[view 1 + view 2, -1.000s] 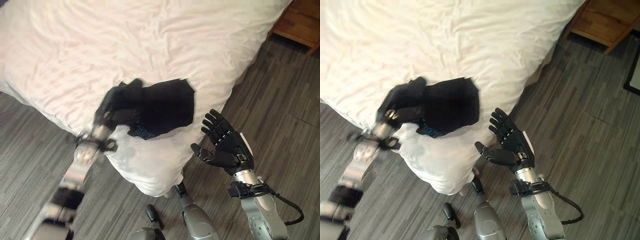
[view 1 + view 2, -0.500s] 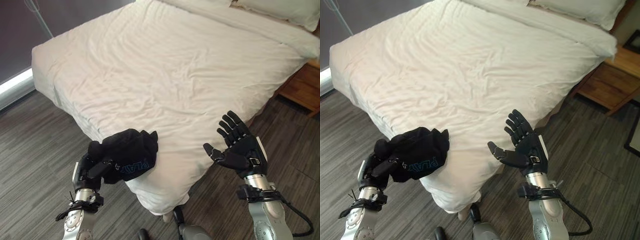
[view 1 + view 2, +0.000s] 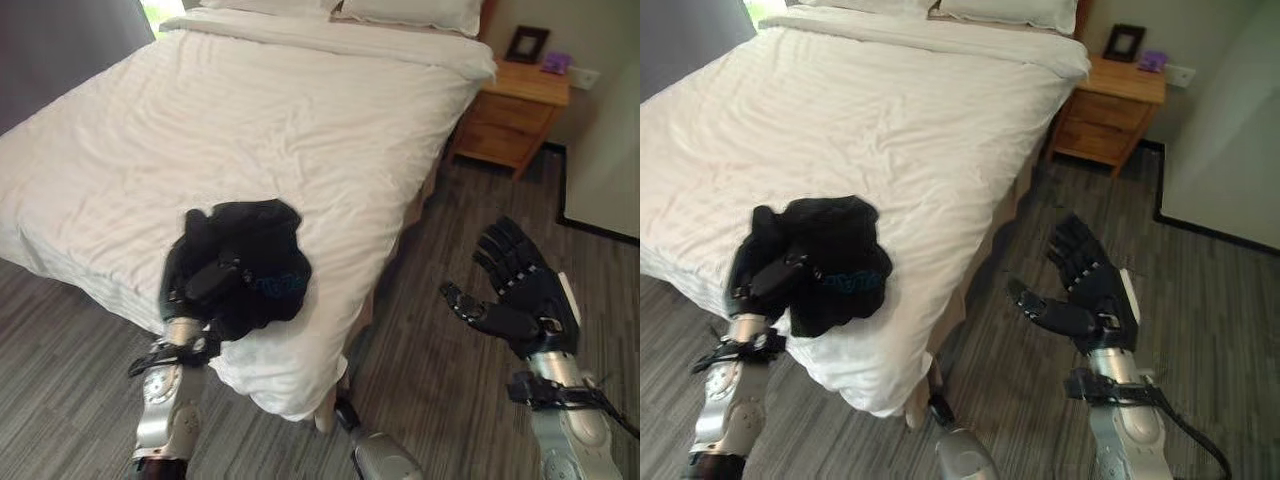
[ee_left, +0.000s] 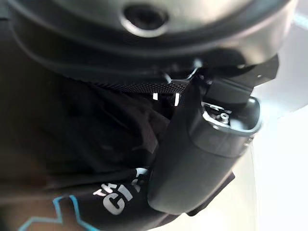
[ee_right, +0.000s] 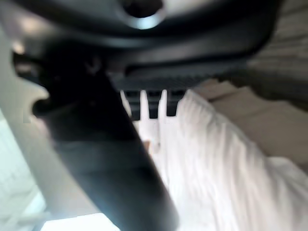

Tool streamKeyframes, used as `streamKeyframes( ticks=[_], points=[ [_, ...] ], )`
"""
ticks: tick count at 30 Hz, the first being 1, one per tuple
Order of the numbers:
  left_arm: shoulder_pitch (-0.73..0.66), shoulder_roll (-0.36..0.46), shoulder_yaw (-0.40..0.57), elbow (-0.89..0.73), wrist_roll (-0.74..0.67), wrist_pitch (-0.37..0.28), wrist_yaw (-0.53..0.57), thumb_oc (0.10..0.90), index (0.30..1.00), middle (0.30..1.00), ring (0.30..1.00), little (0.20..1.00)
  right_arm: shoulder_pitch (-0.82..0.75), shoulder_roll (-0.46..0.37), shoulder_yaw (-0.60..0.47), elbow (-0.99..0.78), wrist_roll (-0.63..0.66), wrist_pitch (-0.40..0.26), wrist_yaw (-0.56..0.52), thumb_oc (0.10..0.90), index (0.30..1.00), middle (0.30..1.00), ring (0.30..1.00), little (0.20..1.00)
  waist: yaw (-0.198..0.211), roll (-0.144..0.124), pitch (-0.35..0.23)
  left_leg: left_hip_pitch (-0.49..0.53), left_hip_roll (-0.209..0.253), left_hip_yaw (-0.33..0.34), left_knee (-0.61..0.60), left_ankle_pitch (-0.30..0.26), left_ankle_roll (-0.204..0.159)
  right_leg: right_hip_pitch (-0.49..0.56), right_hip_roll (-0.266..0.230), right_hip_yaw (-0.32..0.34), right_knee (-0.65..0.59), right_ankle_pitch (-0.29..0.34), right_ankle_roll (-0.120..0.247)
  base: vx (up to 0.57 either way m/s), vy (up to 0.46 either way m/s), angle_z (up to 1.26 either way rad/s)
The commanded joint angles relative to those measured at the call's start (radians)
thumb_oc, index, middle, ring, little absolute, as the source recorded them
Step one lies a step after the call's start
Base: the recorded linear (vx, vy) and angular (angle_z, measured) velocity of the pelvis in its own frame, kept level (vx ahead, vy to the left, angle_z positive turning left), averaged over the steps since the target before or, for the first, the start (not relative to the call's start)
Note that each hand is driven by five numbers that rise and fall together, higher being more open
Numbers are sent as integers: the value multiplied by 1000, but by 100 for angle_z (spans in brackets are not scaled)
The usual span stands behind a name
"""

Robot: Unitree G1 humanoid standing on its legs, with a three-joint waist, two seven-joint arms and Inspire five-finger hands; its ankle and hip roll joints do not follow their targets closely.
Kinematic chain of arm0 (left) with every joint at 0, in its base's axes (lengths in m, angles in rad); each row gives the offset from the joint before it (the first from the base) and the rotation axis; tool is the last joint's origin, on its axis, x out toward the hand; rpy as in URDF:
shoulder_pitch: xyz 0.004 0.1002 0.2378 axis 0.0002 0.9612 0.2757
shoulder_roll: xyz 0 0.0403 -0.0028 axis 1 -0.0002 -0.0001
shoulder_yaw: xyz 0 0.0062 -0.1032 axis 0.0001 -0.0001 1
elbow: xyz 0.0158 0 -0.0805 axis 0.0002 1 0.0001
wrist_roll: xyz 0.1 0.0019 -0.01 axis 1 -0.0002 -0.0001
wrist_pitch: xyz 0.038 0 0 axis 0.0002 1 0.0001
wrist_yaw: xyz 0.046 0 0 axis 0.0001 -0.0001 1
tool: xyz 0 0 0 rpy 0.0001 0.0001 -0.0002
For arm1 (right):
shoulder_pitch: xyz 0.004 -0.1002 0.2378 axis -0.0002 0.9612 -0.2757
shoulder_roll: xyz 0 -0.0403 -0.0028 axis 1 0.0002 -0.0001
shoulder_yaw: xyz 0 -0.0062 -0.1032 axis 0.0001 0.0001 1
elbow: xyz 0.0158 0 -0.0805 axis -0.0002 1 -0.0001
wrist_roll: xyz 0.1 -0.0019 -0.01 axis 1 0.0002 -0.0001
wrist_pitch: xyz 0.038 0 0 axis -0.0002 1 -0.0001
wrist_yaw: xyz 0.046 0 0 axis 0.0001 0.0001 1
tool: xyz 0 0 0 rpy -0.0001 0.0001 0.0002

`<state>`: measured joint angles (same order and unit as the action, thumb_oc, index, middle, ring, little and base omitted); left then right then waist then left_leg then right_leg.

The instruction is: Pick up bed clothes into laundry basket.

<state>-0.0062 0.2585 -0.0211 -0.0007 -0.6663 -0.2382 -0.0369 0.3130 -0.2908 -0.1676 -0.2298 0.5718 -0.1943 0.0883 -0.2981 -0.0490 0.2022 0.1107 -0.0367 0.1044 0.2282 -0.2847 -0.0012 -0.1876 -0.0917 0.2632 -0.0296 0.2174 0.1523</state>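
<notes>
Ahead of us the large bed with its rumpled white cotton sheet (image 3: 250,120) runs from the near corner up to the white pillows (image 3: 410,12) at its head, and its right edge drops to a strip of open dark grey wood-plank floor (image 3: 440,260) that reaches back to the small wooden nightstand (image 3: 505,110). On that nightstand stand a dark picture frame (image 3: 527,43) and a small purple object (image 3: 556,62) that we cannot make out further. More bare planks show on the near left side of the bed corner. Our left hand (image 3: 205,285) is raised over the near corner of the bed, its fingers and thumb curled round the crumpled black garment with blue and white lettering (image 3: 262,262), which bunches over and around the hand and hangs just above the sheet; whether its lower folds touch the bedding we cannot tell. In the left wrist view the thumb (image 4: 202,159) presses into the dark cloth, with the print just beside it. Our right hand (image 3: 1090,290) is held up over the open floor to the right of the bed, well apart from the garment, palm turned toward the bed, fingers (image 3: 1075,245) straight and spread, thumb standing out, holding nothing. In the right wrist view the white sheet lies beyond the dark fingers.
</notes>
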Motion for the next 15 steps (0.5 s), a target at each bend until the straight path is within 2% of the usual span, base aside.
streamKeyframes(
  ticks=[1, 2, 3, 4, 5, 6, 7, 8, 9, 10, 11, 12, 13, 14, 15],
  points=[
    [-23, 78, 77, -102, -2, -115, -16, 400, 300, 300, 300, 300, -142, -60, 93, -52, 14, -76, 28, 800, 900, 900, 900, 900, 74, 70, -10, 164, 48, -16, -191, 35, -4, -145, 18, -129, 204, -25, 90, -514, 115, -26],
    [-15, 89, 89, -104, 1, -113, -13, 400, 300, 300, 300, 300, -144, -64, 100, -60, 17, -71, 38, 800, 900, 900, 900, 900, 78, 71, 7, 147, 48, -15, -185, 53, 3, -157, 22, -143, 298, -47, 80, -526, 108, -23],
    [-15, 90, 90, -105, 1, -113, -12, 400, 300, 300, 300, 300, -145, -63, 101, -60, 17, -71, 38, 800, 900, 900, 900, 900, 78, 66, 5, 143, 43, -15, -186, 58, 3, -163, 18, -140, 301, -45, 80, -500, 66, -90],
    [-3, 106, 114, -114, -17, -108, -20, 400, 300, 300, 300, 300, -147, -83, 92, -78, -7, -66, 47, 800, 900, 900, 900, 900, 80, 74, 17, 109, 58, -13, -173, 85, 24, -159, 63, -132, 511, -112, 44, -447, 52, -64],
    [-1, 109, 120, -117, -17, -107, -17, 400, 300, 300, 300, 300, -144, -85, 82, -81, -18, -70, 45, 800, 900, 900, 900, 900, 80, 80, 19, 97, 61, -16, -171, 95, 33, -149, 82, -130, 588, -148, 24, -443, 55, -67],
    [-2, 109, 120, -117, -17, -107, -17, 400, 300, 300, 300, 300, -144, -84, 82, -82, -18, -69, 45, 800, 900, 900, 900, 900, 81, 78, 18, 94, 60, -15, -171, 99, 32, -153, 81, -129, 587, -144, 23, -297, 60, 26],
    [10, 120, 145, -127, 2, -105, 1, 400, 300, 300, 300, 300, -143, -79, 62, -80, -37, -75, 22, 800, 900, 900, 900, 900, 90, 92, 9, 73, 57, -7, -174, 118, 50, -122, 78, -170, 703, -202, -7, -255, 43, 23],
    [14, 124, 159, -142, 9, -104, 6, 400, 300, 300, 300, 300, -146, -72, 59, -75, -39, -75, 11, 800, 900, 900, 900, 900, 101, 95, -6, 56, 52, 4, -180, 131, 50, -90, 55, -184, 679, -210, -19, -239, 50, 25],
    [17, 124, 159, -145, 10, -103, 7, 400, 300, 300, 300, 300, -145, -72, 60, -75, -39, -75, 11, 800, 900, 900, 900, 900, 99, 93, -5, 60, 50, 2, -182, 131, 51, -86, 53, -185, 678, -213, -19, -190, -9, -4],
    [40, 131, 196, -163, 19, -103, 11, 400, 300, 300, 300, 300, -156, -69, 56, -73, -58, -76, -4, 800, 900, 900, 900, 900, 128, 99, -35, 36, 44, 35, -191, 148, 53, 0, -18, -235, 652, -239, -25, -170, -30, -22],
    [47, 132, 211, -156, 20, -106, 14, 400, 300, 300, 300, 300, -167, -73, 54, -75, -62, -78, -8, 800, 900, 900, 900, 900, 142, 96, -43, 30, 38, 59, -192, 148, 52, 41, -61, -274, 622, -255, -21, -185, -32, -40],
    [47, 132, 212, -156, 20, -106, 14, 400, 300, 300, 300, 300, -168, -72, 55, -75, -62, -78, -8, 800, 900, 900, 900, 900, 142, 98, -43, 28, 42, 60, -193, 153, 51, 42, -57, -275, 613, -246, -23, -143, -65, -60],
    [67, 130, 238, -158, 16, -106, 18, 400, 300, 300, 300, 300, -194, -78, 60, -77, -67, -82, -12, 800, 900, 900, 900, 900, 179, 93, -66, 10, 35, 115, -195, 155, 45, 114, -123, -367, 525, -272, -12, -96, -43, -86],
    [68, 130, 239, -159, 16, -106, 18, 400, 300, 300, 300, 300, -194, -78, 62, -77, -67, -82, -12, 800, 900, 900, 900, 900, 178, 96, -66, 9, 39, 116, -195, 159, 45, 120, -118, -370, 510, -261, -13, -148, -78, -86],
    [83, 130, 246, -171, 13, -101, 20, 400, 300, 300, 300, 300, -208, -81, 66, -77, -74, -82, -19, 800, 900, 900, 900, 900, 200, 97, -67, 5, 43, 154, -197, 161, 43, 125, -151, -447, 494, -272, -15, -159, -180, -153]
  ],
)
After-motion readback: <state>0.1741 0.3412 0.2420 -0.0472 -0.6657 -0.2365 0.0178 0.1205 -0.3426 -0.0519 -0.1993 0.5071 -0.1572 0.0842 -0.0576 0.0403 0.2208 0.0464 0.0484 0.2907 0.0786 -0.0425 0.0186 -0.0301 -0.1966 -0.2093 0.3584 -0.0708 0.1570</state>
